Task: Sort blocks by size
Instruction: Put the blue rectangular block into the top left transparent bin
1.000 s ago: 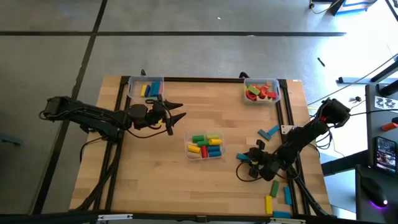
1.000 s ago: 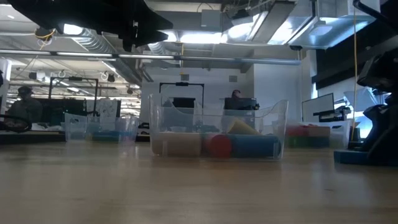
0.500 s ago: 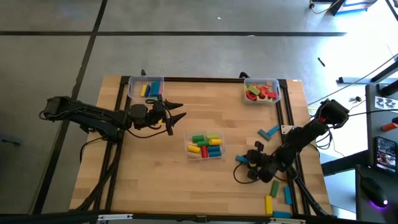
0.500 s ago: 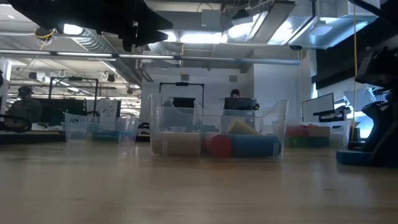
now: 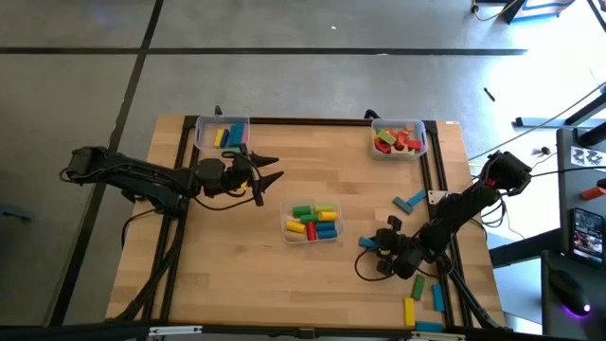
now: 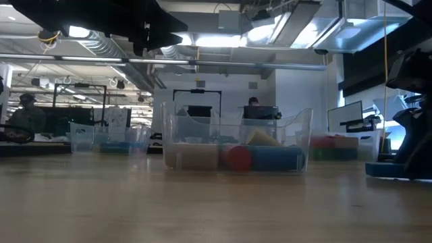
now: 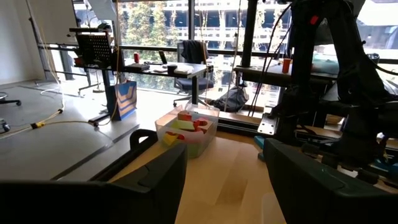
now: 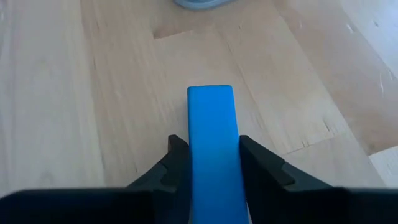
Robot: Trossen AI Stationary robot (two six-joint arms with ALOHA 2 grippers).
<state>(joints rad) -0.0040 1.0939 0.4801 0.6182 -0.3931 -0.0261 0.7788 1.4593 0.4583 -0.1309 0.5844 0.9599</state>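
Right wrist view: long blue block (image 8: 211, 134) clamped between the right arm's fingers (image 8: 174, 163), long axis running straight out ahead of them.

Seen from above, the right gripper (image 5: 371, 248) sits low over the table (image 5: 237, 265) on its right side, with the held block showing blue at the fingertips. The centre bin (image 5: 313, 224) lies to its left; loose blocks (image 5: 409, 202) remain just beside the arm and near the front edge. The right arm is clearly the nearer one to this pile. The left gripper (image 5: 268, 176) hovers well apart near the far-left bin (image 5: 222, 134), fingers spread wide and holding nothing. The next transfer probably depends on which bin takes long bars.
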